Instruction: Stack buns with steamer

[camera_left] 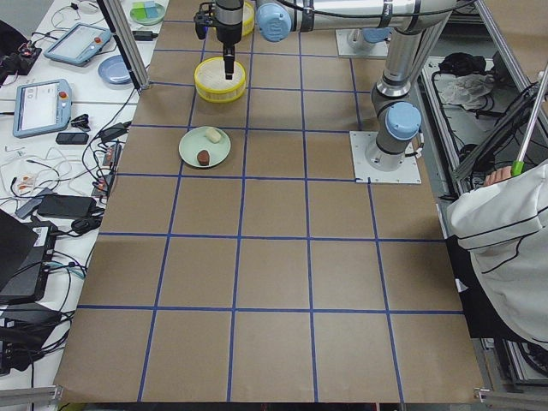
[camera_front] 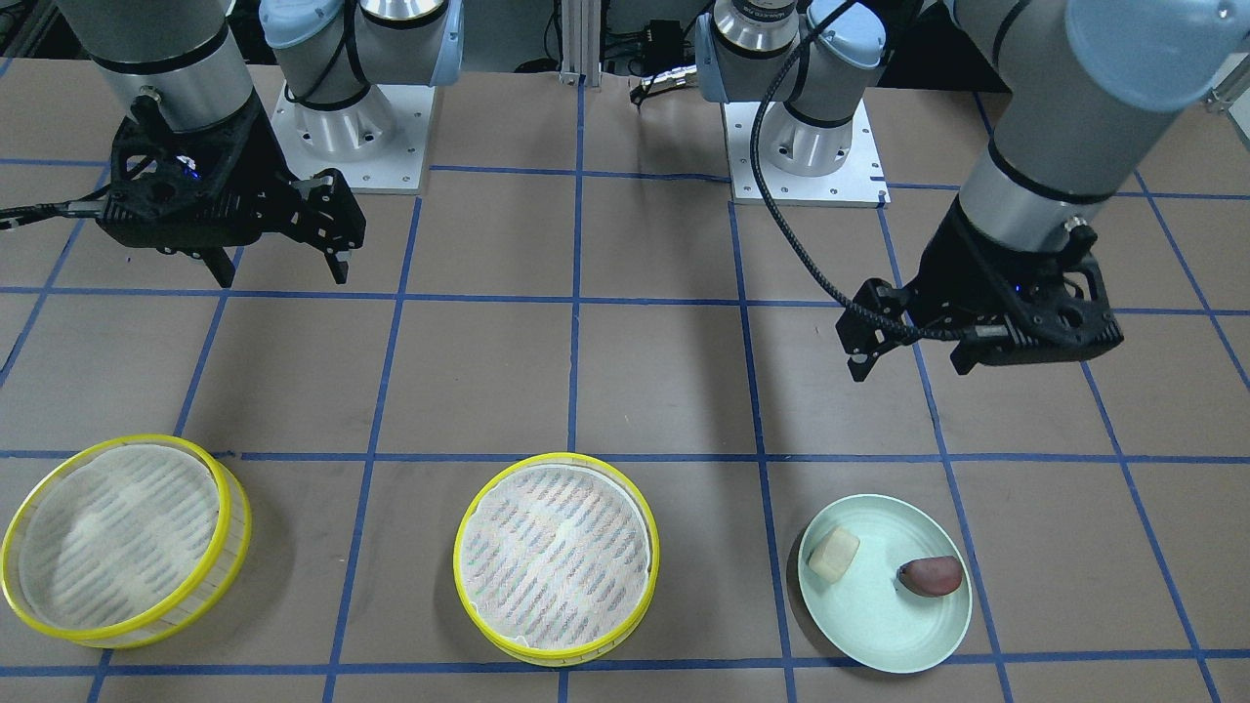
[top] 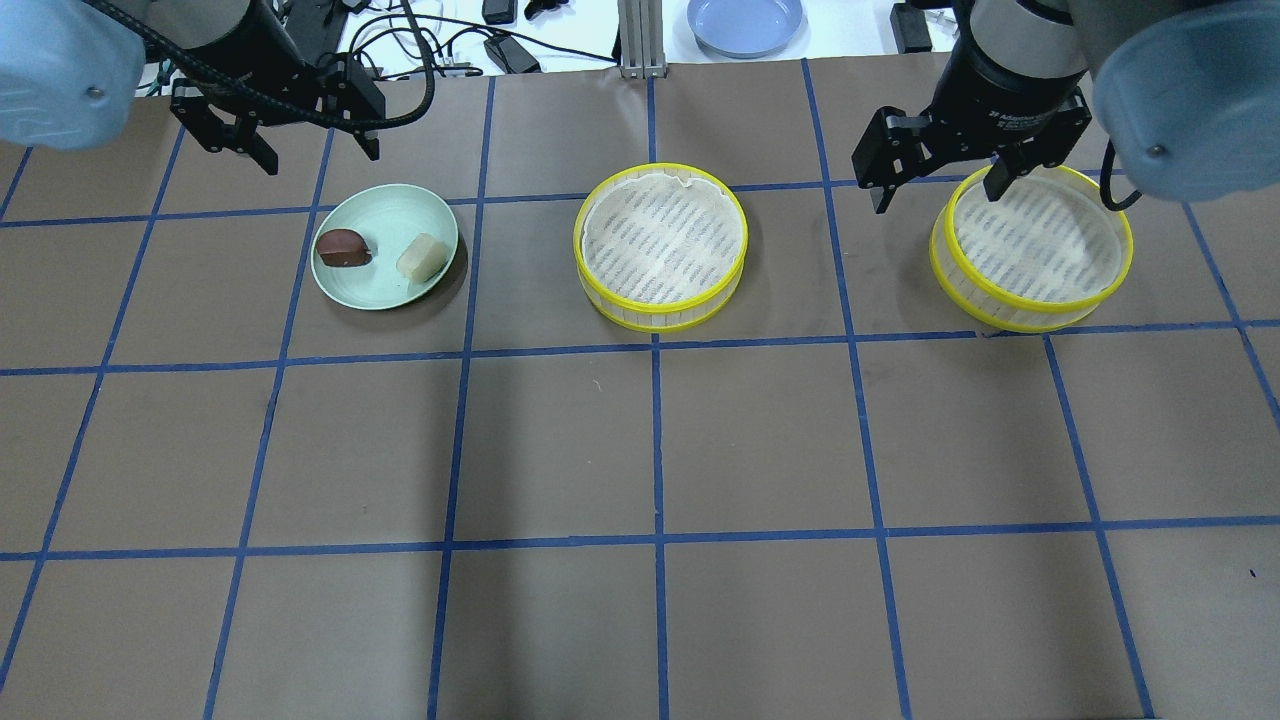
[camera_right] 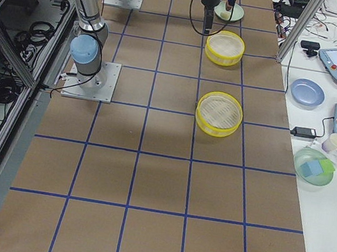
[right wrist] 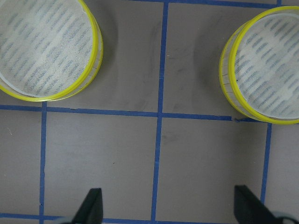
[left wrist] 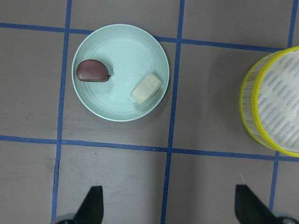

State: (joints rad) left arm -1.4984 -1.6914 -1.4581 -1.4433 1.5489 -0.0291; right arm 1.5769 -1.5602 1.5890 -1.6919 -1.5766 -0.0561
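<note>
A cream-white blocky bun [camera_front: 833,555] and a dark reddish-brown oval bun [camera_front: 931,575] lie apart on a pale green plate [camera_front: 879,625]. Both show in the left wrist view: the cream bun [left wrist: 146,88], the brown bun [left wrist: 93,71]. Two yellow-rimmed steamer trays with white liners stand empty: one in the middle [top: 660,240], one on the robot's right [top: 1035,245]. My left gripper [top: 320,158] hangs open and empty above the table, behind the plate. My right gripper [top: 938,192] hangs open and empty, high between the two steamers [right wrist: 44,46] [right wrist: 268,70].
The two arm bases [camera_front: 347,127] [camera_front: 801,137] stand at the robot's edge of the brown, blue-taped table. A blue plate [top: 745,22] and cables lie on the bench beyond the far edge. A person [camera_left: 505,248] stands beside the table.
</note>
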